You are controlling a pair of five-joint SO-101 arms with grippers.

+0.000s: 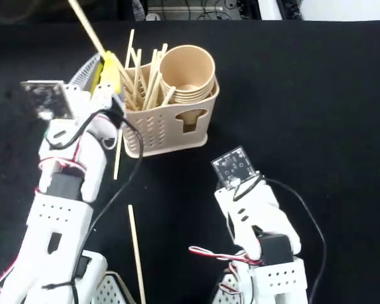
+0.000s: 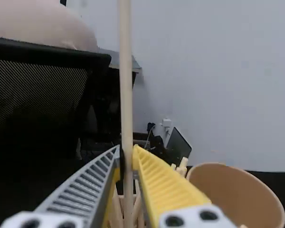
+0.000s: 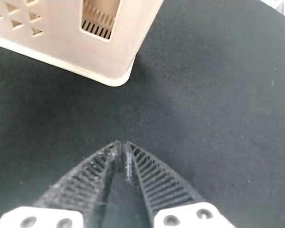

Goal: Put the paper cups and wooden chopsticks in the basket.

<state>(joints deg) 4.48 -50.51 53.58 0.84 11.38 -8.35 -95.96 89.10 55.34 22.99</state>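
Observation:
A beige basket (image 1: pixel 177 126) stands at the back middle of the table with stacked paper cups (image 1: pixel 187 73) and several wooden chopsticks (image 1: pixel 142 79) in it. My left gripper (image 1: pixel 109 68), with yellow fingers, is just left of the basket's rim and above it. It is shut on a chopstick (image 1: pixel 85 24) that slants up and away to the left. In the left wrist view this chopstick (image 2: pixel 125 95) stands upright between the left gripper's (image 2: pixel 127 154) fingers, beside a cup (image 2: pixel 232 190). My right gripper (image 3: pixel 121 145) is shut on nothing, low over the cloth, a little short of the basket's corner (image 3: pixel 109 66).
One loose chopstick (image 1: pixel 136 250) lies on the black cloth between the two arm bases. Another chopstick (image 1: pixel 118 158) lies by the basket's left wall, partly under the left arm. The right arm (image 1: pixel 256 221) sits in front of the basket on the right.

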